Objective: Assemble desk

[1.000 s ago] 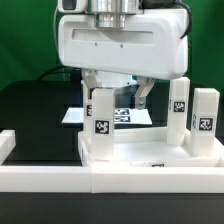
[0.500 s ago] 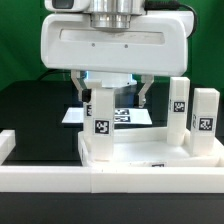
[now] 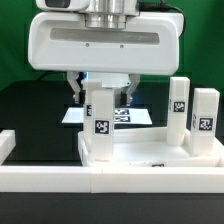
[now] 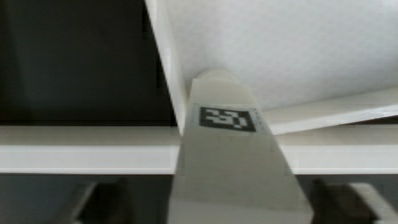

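**Gripper slides over the leg**

While the gripper [image 3: 101, 95] hangs above the tabletop [image 3: 150, 152], it has slid toward the exterior view's left since a second ago. Back then it sat more to the right of the near leg [image 3: 100, 125]. Now its two fingers [image 3: 78, 92] stand one on each side of that leg's top. The fingers are apart and do not squeeze anything yet. In the wrist view the leg [image 4: 228, 150] points straight up between them, with its tag on top.

Two more legs [image 3: 179, 112] stand well off to the gripper's side, at the far end of the tabletop.

I think the gripper is now lined up. Next it may drop and close on the leg to turn it in tight.
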